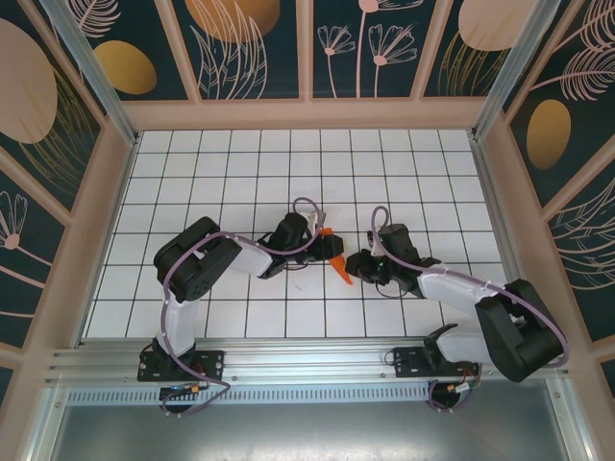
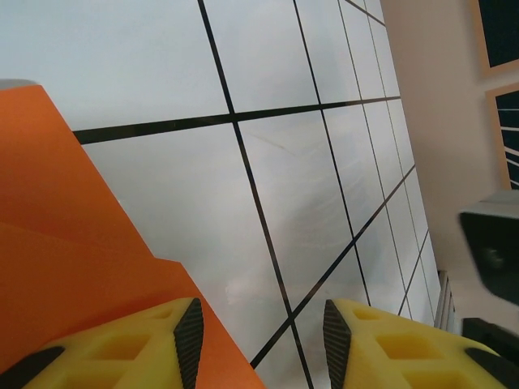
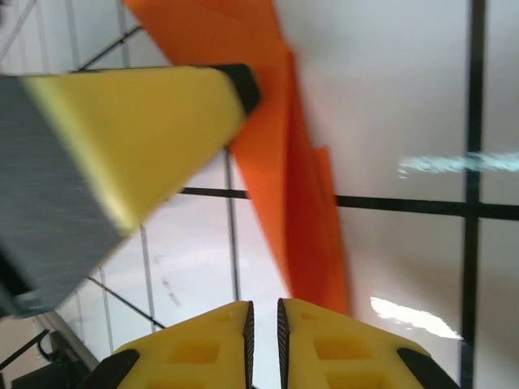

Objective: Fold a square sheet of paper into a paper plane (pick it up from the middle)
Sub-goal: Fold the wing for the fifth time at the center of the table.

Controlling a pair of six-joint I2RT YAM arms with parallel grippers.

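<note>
Floral walls [image 1: 250, 48] enclose white gridded table [image 1: 221, 182], orange paper [image 1: 337, 260]

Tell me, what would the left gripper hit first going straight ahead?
Likely the bare table; the left gripper points at its tiles, with the paper just off to one side. Depth is unclear.

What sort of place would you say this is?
Probably a lab robot cell: a white grid-tiled tabletop boxed in by floral printed panels, with the left arm and right arm bolted to an aluminium rail at its near edge.
</note>
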